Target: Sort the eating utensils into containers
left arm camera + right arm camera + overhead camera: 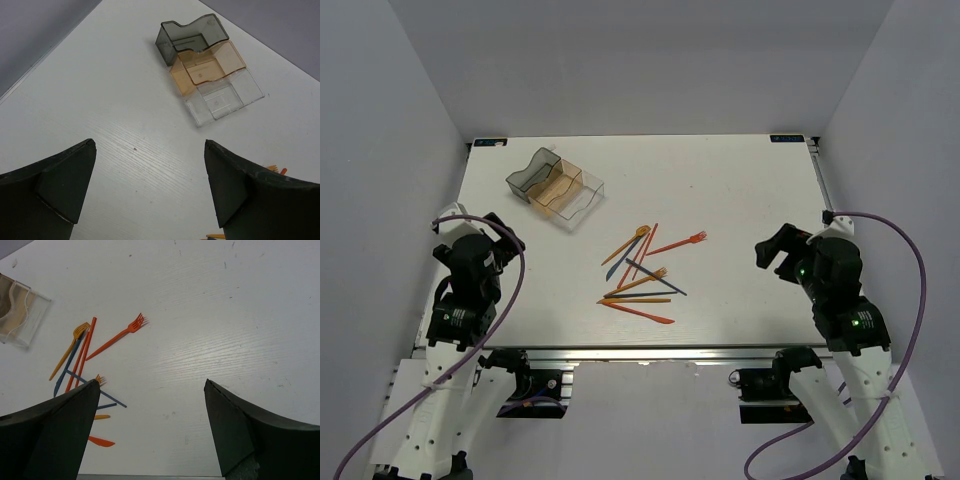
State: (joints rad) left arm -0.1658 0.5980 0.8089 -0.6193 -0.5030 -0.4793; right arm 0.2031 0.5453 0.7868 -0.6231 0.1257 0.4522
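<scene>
Several thin orange and dark blue-grey plastic utensils (642,272) lie in a loose pile at the middle of the white table, also in the right wrist view (82,352). An orange fork (680,243) lies at the pile's right side (117,336). The row of three bins (556,187), smoky grey, amber and clear, stands at the far left; all look empty in the left wrist view (207,67). My left gripper (503,240) is open and empty at the left edge. My right gripper (775,252) is open and empty to the right of the pile.
The white table (740,190) has grey walls on three sides and a metal rail along its near edge. Purple cables loop from both arms below the table edge.
</scene>
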